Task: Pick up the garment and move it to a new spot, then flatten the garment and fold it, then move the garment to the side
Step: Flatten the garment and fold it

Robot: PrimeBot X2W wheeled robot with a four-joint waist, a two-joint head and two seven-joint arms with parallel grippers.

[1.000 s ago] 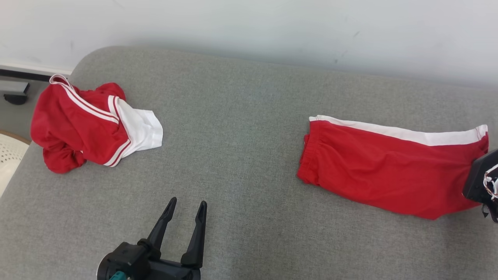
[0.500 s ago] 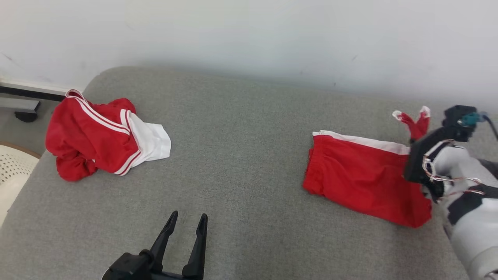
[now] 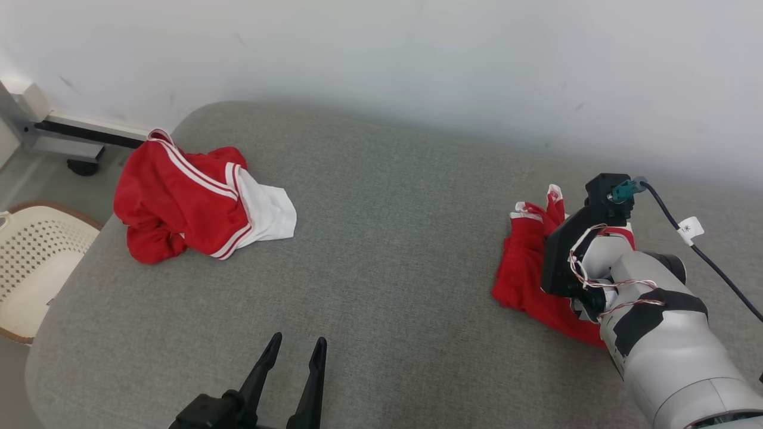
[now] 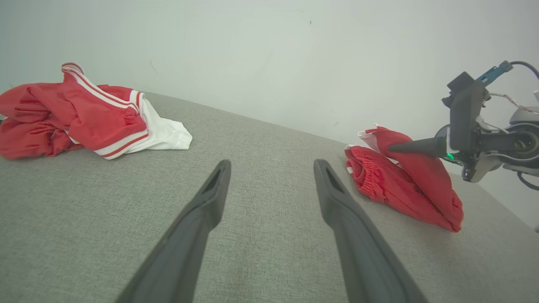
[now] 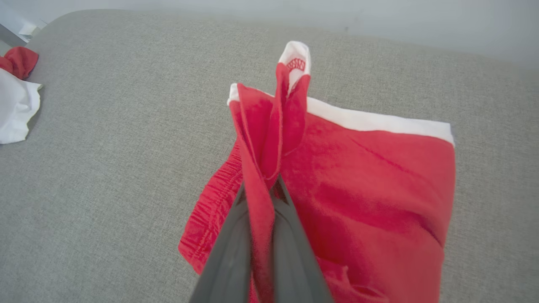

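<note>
Fold step: right tool [image 5: 262, 187] pinches shorts [image 5: 370, 172]; lay hem [image 5: 294, 57] squarely over waistband [image 5: 210, 200] at nine o'clock; left tool [image 4: 271, 164] open.

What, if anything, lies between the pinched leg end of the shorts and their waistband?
Nothing visible. The right gripper holds the red shorts by a leg end near the waistband; the other crumpled garment lies far across the cushion.

Left hand [image 3: 299, 341] sits low at the bottom of the head view, fingers spread wide and pointing forward, gripping nothing. Right arm [image 3: 667, 333] comes in from the lower right, pale forearm angled forward, right hand [image 5: 260, 189] pinched tight on a fold of the red shorts [image 5: 370, 176].
</note>
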